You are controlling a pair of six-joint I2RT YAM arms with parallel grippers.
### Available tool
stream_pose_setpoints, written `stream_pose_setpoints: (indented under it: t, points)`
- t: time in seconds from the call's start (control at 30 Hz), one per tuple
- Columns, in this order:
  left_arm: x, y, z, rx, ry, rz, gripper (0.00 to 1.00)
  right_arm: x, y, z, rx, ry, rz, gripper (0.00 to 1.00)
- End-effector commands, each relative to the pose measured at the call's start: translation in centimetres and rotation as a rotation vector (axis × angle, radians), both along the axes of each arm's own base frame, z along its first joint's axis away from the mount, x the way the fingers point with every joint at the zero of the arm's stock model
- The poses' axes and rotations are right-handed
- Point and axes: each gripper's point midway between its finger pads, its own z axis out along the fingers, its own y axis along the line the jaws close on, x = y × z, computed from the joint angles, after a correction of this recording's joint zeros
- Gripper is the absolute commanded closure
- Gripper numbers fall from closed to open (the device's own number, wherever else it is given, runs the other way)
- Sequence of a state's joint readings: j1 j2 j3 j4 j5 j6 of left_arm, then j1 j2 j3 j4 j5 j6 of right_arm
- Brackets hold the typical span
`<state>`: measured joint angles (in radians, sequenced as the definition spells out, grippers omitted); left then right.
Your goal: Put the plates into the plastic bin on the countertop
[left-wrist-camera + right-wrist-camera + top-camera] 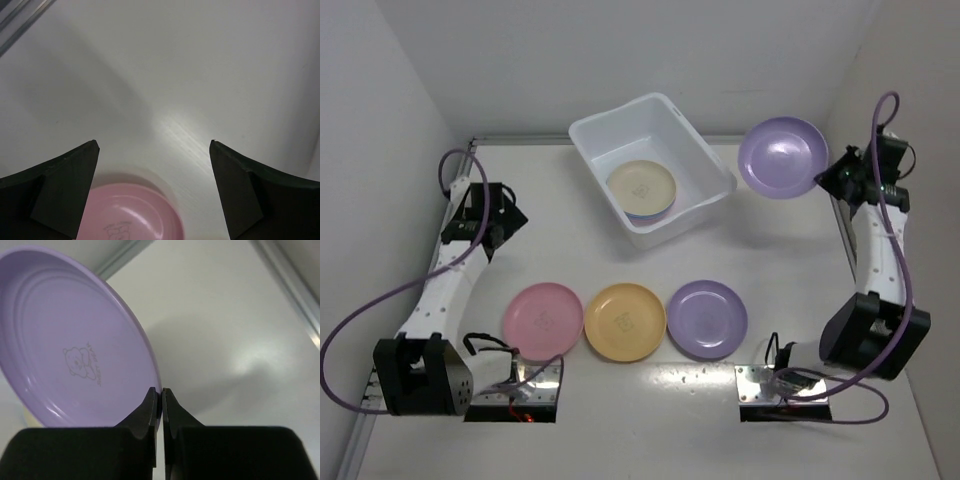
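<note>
Purple plate (782,157), rim clamped in right jaws

Setting: a robotics laboratory test cell. A matte white table (650,440) is boxed in by plain white walls (380,90). Two robot arms, the left arm (442,280) and the right arm (880,260), are fixed at its near edge on metal mounting plates (535,385) and trail looped purple cables (444,170). The wares on hand are plain coloured plastic: a white plastic bin (598,165) and round plates, one purple plate (782,157) pinched by its rim in the right end effector (161,391).
</note>
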<state>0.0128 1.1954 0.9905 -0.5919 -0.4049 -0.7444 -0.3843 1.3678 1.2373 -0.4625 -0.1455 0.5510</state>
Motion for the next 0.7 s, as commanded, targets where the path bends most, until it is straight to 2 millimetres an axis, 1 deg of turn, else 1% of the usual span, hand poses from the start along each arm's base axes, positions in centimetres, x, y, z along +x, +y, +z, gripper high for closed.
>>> stream_pose_setpoints:
  t: [0.0, 0.03, 0.07, 0.1, 0.13, 0.17, 0.2, 0.23, 0.27, 0.3, 0.33, 0.37, 0.4, 0.43, 0.47, 0.5, 0.53, 0.57, 0.6, 0.63, 0.67]
  points:
    - [-4.6, 1.8, -2.7, -0.041, 0.059, 0.152, 0.01, 5.7, 6.2, 4.4, 0.010, -0.162, 0.235, 1.00]
    - [-6.1, 1.5, -4.7, -0.065, 0.111, 0.145, 0.01, 6.6, 7.2, 4.3, 0.006, -0.157, 0.255, 1.00]
    - [-7.0, 1.4, -5.0, -0.085, 0.106, 0.159, 0.01, 8.6, 8.3, 3.8, 0.013, -0.145, 0.286, 1.00]
    - [-7.5, 1.1, -5.6, -0.114, 0.102, 0.174, 0.01, 9.6, 11.4, 3.5, 0.016, -0.140, 0.364, 1.00]
    - [-8.6, 0.5, -7.4, -0.144, 0.139, 0.169, 0.01, 11.1, 12.8, 4.9, 0.010, -0.168, 0.397, 1.00]
    - [-9.1, 0.4, -8.0, -0.166, 0.139, 0.193, 0.01, 12.5, 15.7, 1.8, 0.021, -0.092, 0.463, 1.00]
    - [-9.6, 0.2, -8.8, -0.179, 0.157, 0.197, 0.01, 13.3, 16.9, 1.1, 0.013, -0.076, 0.496, 1.00]
    - [-10.3, -0.3, -10.0, -0.201, 0.188, 0.195, 0.01, 14.7, 17.7, 2.1, -0.010, -0.101, 0.507, 1.00]
    - [-10.2, -0.4, -10.4, -0.210, 0.182, 0.189, 0.01, 15.5, 18.6, 1.4, -0.015, -0.092, 0.514, 1.00]
    - [-10.2, -0.7, -10.7, -0.225, 0.176, 0.188, 0.02, 17.2, 19.2, 0.1, -0.017, -0.079, 0.520, 1.00]
    - [-10.5, -0.9, -11.6, -0.233, 0.199, 0.186, 0.04, 17.7, 20.4, -0.5, -0.023, -0.066, 0.545, 1.00]
    - [-10.9, -0.9, -12.2, -0.239, 0.221, 0.197, 0.04, 18.4, 20.7, -1.4, -0.029, -0.046, 0.541, 1.00]
    - [-11.2, -1.0, -13.0, -0.245, 0.240, 0.207, 0.05, 19.6, 22.4, -2.2, -0.027, -0.040, 0.567, 1.00]
    - [-11.2, -1.0, -13.0, -0.245, 0.240, 0.208, 0.05, 20.2, 22.8, -2.8, -0.052, -0.029, 0.571, 1.00]
    - [-11.4, -1.3, -13.6, -0.248, 0.255, 0.206, 0.05, 20.8, 23.4, -2.3, -0.073, -0.034, 0.577, 1.00]
    - [-11.6, -1.6, -13.9, -0.252, 0.262, 0.203, 0.05, 21.1, 24.0, -3.2, -0.081, -0.018, 0.575, 1.00]
    - [-12.1, -1.4, -14.4, -0.242, 0.282, 0.211, 0.06, 21.3, 25.0, -4.0, -0.092, -0.007, 0.579, 1.00]
    - [-12.6, -1.5, -15.2, -0.237, 0.298, 0.223, 0.06, 21.8, 25.3, -5.7, -0.104, 0.018, 0.569, 1.00]
    - [-12.5, -1.3, -15.2, -0.235, 0.292, 0.237, 0.10, 21.7, 25.8, -6.4, -0.111, 0.030, 0.584, 1.00]
    - [-13.1, -1.4, -15.8, -0.234, 0.317, 0.240, 0.10, 21.7, 26.7, -7.5, -0.115, 0.045, 0.594, 1.00]
    - [-13.1, -1.4, -15.8, -0.234, 0.317, 0.240, 0.10, 21.7, 27.1, -8.1, -0.122, 0.055, 0.594, 1.00]
